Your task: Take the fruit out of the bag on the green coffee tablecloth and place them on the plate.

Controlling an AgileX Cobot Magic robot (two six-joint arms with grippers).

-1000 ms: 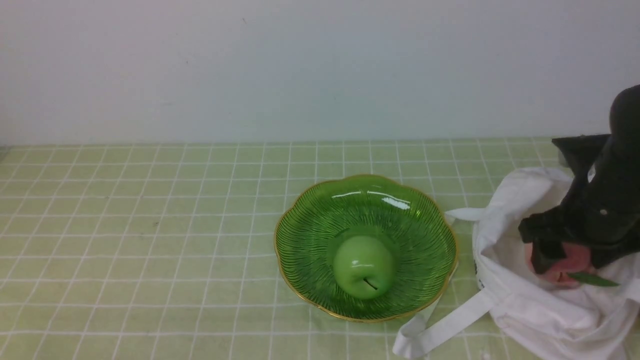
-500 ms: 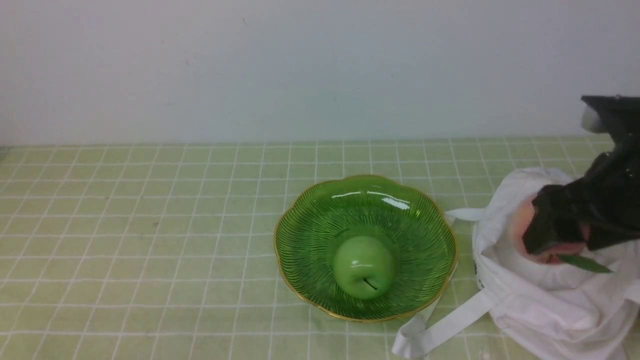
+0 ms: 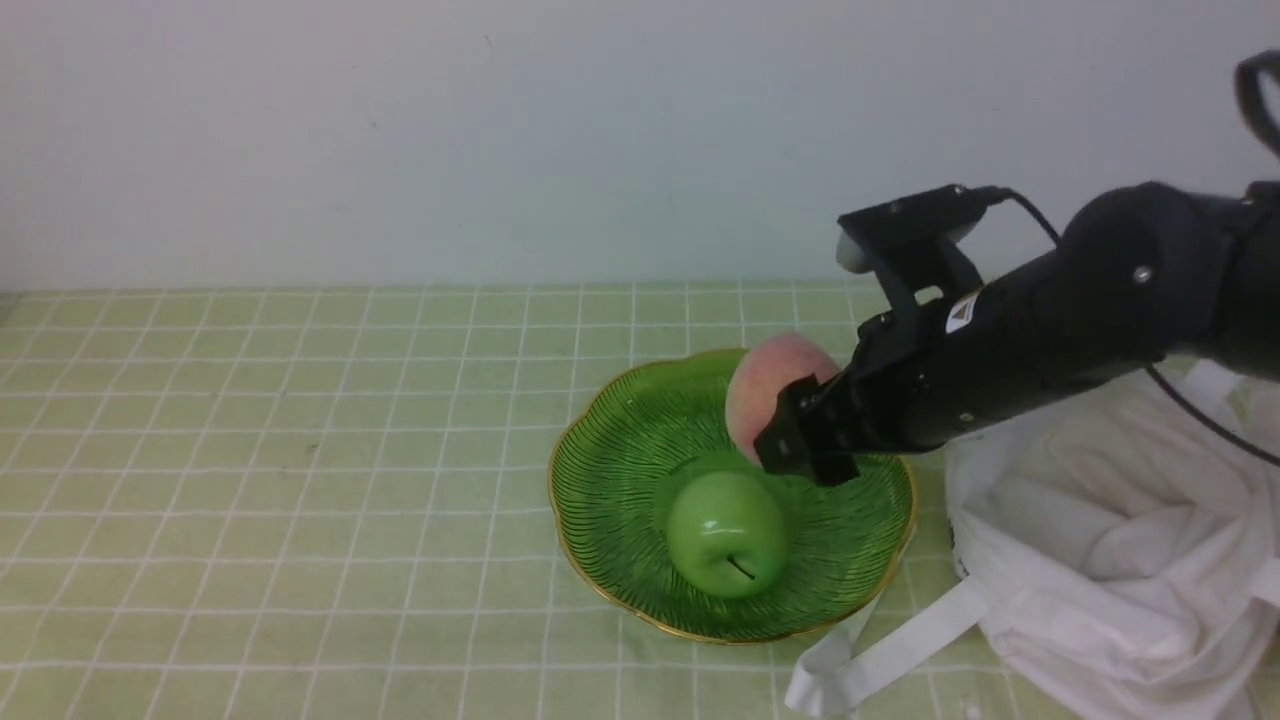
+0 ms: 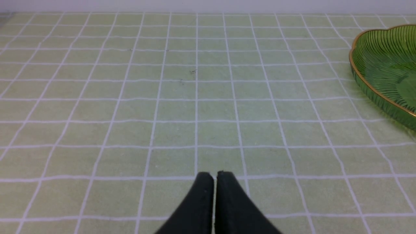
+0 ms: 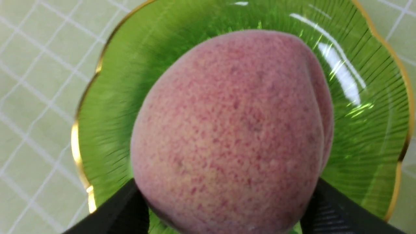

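Moved since earlier: right arm is swinging the peach (image 3: 775, 385) out of the bag (image 3: 1120, 540) and across to the plate (image 3: 620, 470); half a second ago the fruit was hanging over the bag's mouth.
Peach: hanging over the plate's far-right part, behind and above the apple (image 3: 727, 533); in the right wrist view its speckled pink skin (image 5: 232, 130) is filling the middle, with the ribbed glass (image 5: 107, 107) showing all around it.
Right end effector (image 3: 790, 425): clamping the peach from two sides, jaws standing wide around it.
Apple: lying in the plate's middle, glossy green, stem dimple facing the near side.
Bag: slumping crumpled just right of the plate, one strap (image 3: 900, 640) trailing past the plate's near-right rim.
Left end effector (image 4: 214, 178): hovering over bare cloth well left of the plate (image 4: 383, 61), fingers pressed almost together, gripping nothing.
Tablecloth (image 3: 300, 450): covering the desk all around the plate.
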